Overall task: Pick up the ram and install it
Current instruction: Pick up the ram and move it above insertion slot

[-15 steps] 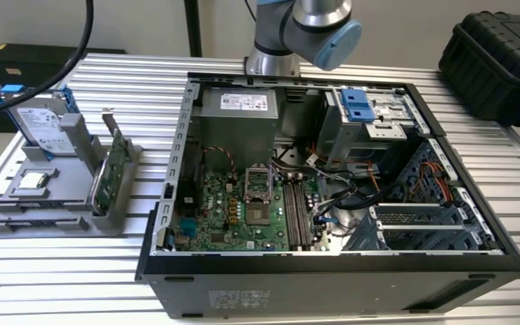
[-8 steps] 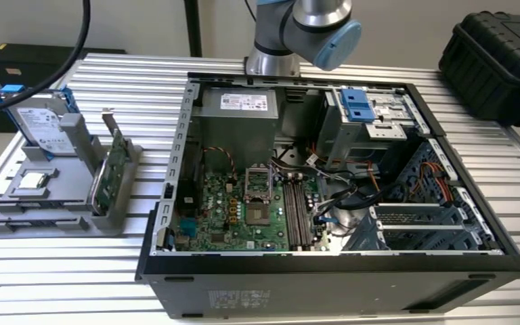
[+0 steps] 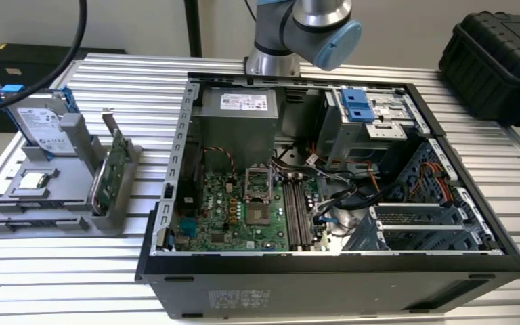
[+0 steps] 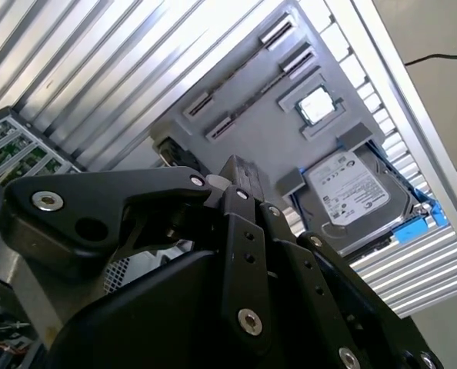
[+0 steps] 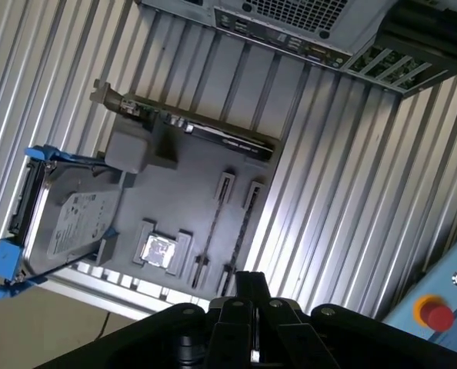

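My gripper (image 5: 250,286) (image 4: 227,178) hangs high above the grey parts holder (image 5: 182,192) (image 4: 251,146), its black fingers closed together with nothing seen between them. The holder's two long narrow slots (image 5: 213,227) (image 4: 240,88) lie below the fingertips and appear as thin dark lines. I cannot pick out the ram in them; it is hidden or out of view. In the exterior view the open computer case (image 3: 332,264) lies on its side, with the green motherboard (image 3: 233,210) and its long memory slots (image 3: 296,210) exposed. The arm (image 3: 310,27) rises behind the case.
On the holder (image 3: 61,210) stand a silver drive with blue rails (image 3: 38,125) (image 5: 75,215), a green card with a metal bracket (image 3: 111,172) (image 5: 205,131) and a small square chip (image 3: 32,180) (image 5: 158,250). A black case (image 3: 500,61) sits far right. A red button (image 5: 436,315) is nearby.
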